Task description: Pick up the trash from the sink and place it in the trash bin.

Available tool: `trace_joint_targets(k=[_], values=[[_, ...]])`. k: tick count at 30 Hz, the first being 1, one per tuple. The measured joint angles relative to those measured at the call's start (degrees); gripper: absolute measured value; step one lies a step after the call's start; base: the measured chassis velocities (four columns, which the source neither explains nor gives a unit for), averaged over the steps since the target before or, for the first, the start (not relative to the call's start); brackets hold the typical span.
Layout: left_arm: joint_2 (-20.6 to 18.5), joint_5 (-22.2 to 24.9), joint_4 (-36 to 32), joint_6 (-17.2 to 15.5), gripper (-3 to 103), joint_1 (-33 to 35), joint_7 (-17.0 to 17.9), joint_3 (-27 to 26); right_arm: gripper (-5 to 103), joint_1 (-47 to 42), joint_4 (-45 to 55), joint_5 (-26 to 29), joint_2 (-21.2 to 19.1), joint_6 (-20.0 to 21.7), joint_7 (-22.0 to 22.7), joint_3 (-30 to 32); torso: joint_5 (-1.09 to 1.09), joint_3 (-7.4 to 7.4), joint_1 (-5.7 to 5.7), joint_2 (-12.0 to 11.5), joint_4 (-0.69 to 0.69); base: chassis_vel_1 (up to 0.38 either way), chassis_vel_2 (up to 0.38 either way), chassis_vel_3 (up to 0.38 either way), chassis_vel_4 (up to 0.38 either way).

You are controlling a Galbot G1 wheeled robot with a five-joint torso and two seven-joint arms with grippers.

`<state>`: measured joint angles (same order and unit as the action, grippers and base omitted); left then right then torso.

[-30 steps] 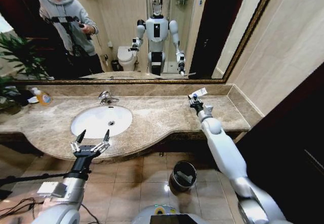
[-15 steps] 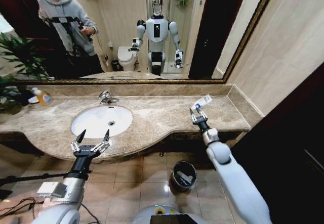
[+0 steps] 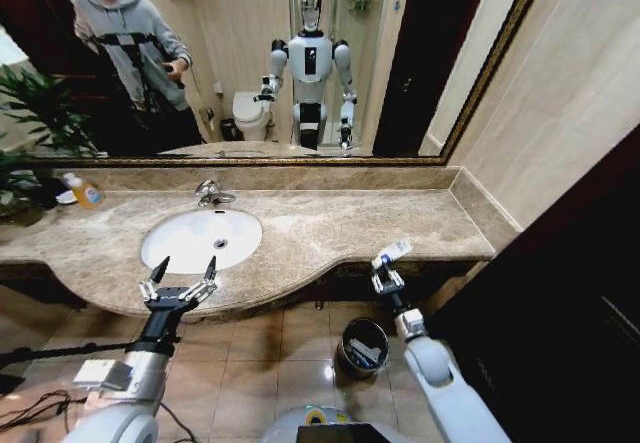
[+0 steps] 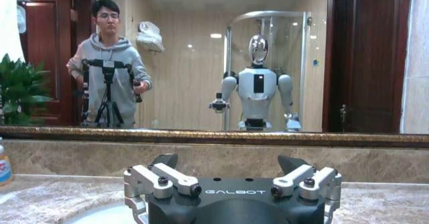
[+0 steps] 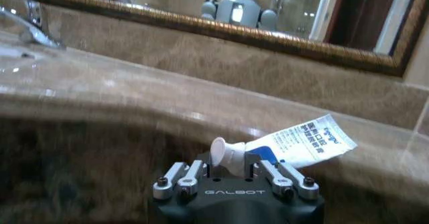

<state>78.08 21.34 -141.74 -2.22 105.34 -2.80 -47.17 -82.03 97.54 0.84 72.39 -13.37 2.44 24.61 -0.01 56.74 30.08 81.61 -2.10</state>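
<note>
Gripping white tube [image 3: 392, 253]: right hand [image 3: 386, 280] | left hand [image 3: 180, 285] spread | marble countertop [image 3: 310, 233], mirror [image 3: 250, 63]

Right hand gripping a white tube in front of the marble table edge

The right hand [image 5: 231, 170] is clamped on a small white tube [image 5: 295, 146] with blue marks and print, its flared white cap end between the fingers and its flat tail slanting up and away; behind it runs the rounded front edge of the beige-brown table [image 5: 134, 96]; a chrome faucet [image 5: 27, 23] stands at the far corner; a gold-framed mirror [image 5: 221, 30] lines the wall above.
</note>
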Motion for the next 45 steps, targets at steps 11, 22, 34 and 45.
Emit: trace_joint_targets(k=[11,22,34,45], values=[[0.00,0.00,0.00,0.00,100,0.00,0.00,0.00,30,-1.94,-8.98,-2.44,2.38,-3.45,-0.24,-0.32,0.01,0.00,0.00,0.00,0.00,0.000,0.000,0.000,0.000],[0.00,0.00,0.00,0.00,100,0.00,0.00,0.00,30,3.11,-25.29,-6.20,6.02,-5.84,-0.25,-1.04,0.01,0.00,0.00,0.00,-0.01,0.000,0.000,0.000,0.000],[0.00,0.00,0.00,0.00,100,0.00,0.00,0.00,30,7.64,-40.41,-2.98,7.51,-4.51,-1.53,-1.55,0.00,0.00,0.01,-0.01,0.00,0.000,0.000,0.000,0.000],[0.00,0.00,0.00,0.00,100,0.00,0.00,0.00,30,15.04,-52.88,-1.66,10.78,-2.78,-5.32,-1.56,0.00,0.01,0.01,-0.01,-0.01,0.000,0.000,0.000,0.000]])
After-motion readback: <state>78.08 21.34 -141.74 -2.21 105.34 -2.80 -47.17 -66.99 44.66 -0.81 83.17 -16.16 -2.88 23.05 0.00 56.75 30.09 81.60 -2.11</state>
